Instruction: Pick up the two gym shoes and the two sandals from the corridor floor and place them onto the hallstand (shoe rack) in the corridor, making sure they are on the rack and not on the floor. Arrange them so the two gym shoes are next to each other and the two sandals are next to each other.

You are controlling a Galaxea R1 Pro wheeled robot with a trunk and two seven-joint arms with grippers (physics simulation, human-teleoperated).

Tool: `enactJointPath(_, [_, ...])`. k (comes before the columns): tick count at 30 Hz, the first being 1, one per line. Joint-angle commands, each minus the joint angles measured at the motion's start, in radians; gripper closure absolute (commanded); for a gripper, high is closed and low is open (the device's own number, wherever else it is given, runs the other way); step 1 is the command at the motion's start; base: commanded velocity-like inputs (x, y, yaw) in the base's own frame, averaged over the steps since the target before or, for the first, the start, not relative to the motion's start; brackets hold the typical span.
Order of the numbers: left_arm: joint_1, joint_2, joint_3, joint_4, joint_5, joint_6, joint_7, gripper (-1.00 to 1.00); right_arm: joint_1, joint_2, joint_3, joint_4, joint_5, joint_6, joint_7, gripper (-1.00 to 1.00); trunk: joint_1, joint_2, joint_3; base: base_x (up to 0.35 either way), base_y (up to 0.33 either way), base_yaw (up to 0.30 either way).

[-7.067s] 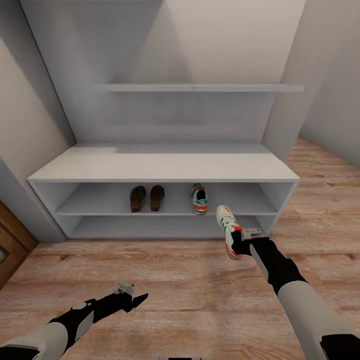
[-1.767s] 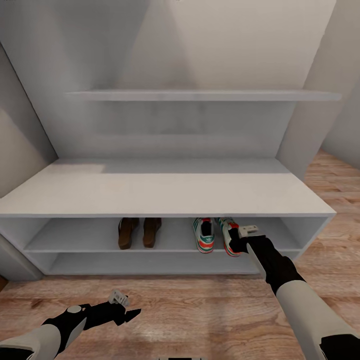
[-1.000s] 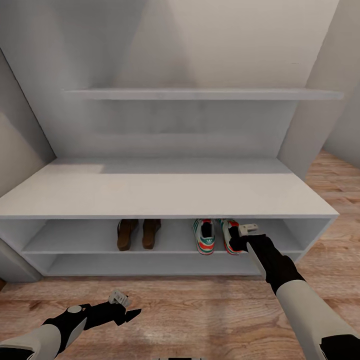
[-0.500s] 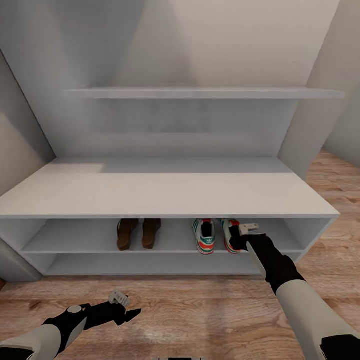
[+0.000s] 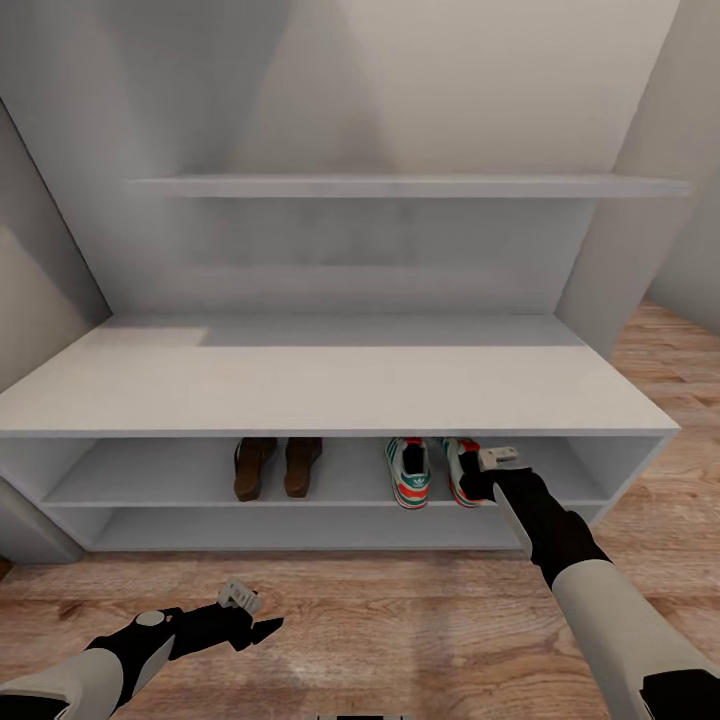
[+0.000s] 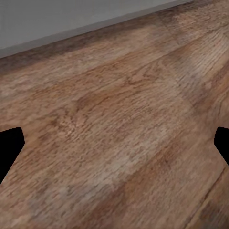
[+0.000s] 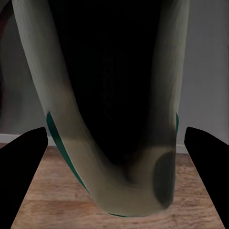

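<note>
The right gripper point(image 5: 478, 482) sits at the heel of the second gym shoe point(image 5: 459, 470), its fingers point(image 7: 21, 167) spread wide to either side of the shoe's opening, so whether they press it I cannot tell. That shoe rests on the upper open shelf of the hallstand point(image 5: 330, 385), just beside the first gym shoe point(image 5: 407, 471), with the two sandals point(image 5: 278, 467) side by side further along. The left gripper point(image 5: 262, 627) hangs parted and empty over the corridor floor point(image 6: 119, 143).

head view high facing hallstand point(image 5: 330, 385), left wrist close above floor point(image 6: 119, 124), right wrist against shoe point(image 7: 114, 109)
</note>
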Motion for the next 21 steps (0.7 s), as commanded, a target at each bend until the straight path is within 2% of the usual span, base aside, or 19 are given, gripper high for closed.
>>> enactJointPath(1, [0.000, 0.000, -0.004, 0.000, -0.004, -0.009, 0.001, -1.00, 0.000, -0.002, 0.003, 0.016, 0.009, 0.005, -0.002, 1.00, 0.000, 0.000, -0.001, 0.000, 0.000, 0.000])
enactJointPath(21, [0.000, -0.002, -0.004, 0.000, -0.004, -0.009, 0.001, -1.00, 0.000, 0.007, 0.004, -0.010, 0.009, 0.006, -0.004, 1.00, 0.000, 0.000, -0.001, 0.000, 0.000, 0.000])
